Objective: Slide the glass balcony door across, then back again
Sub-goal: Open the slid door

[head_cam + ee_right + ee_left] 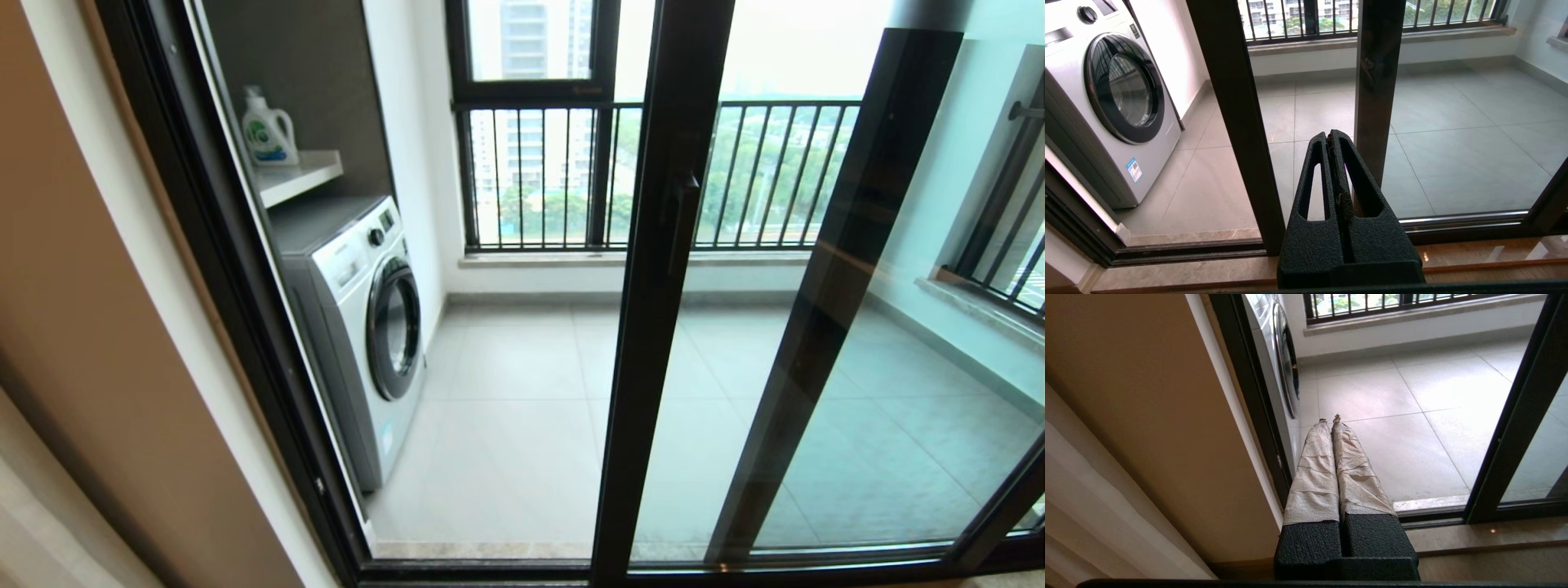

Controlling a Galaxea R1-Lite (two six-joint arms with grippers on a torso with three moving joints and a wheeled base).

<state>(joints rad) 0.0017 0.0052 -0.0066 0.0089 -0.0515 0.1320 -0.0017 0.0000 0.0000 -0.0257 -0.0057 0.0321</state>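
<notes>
The glass balcony door (653, 327) stands part-way across the opening, its dark leading upright running floor to ceiling with the small lever handle (684, 214) on it, and open doorway on its washing-machine side. In the right wrist view that upright (1237, 122) rises just ahead of the right gripper (1333, 136) and a little toward the washing machine (1114, 102), close but apart; its long axis is vertical, crossing the fingers' reach. The right gripper's jaws are pressed together, holding and touching nothing. The left gripper (1330, 418) points through the open gap at the balcony floor (1392, 428), jaws likewise pressed together and empty, with the door frame well off to its far side. The right arm looks nearer the upright, so a sideways push probably falls to it.
</notes>
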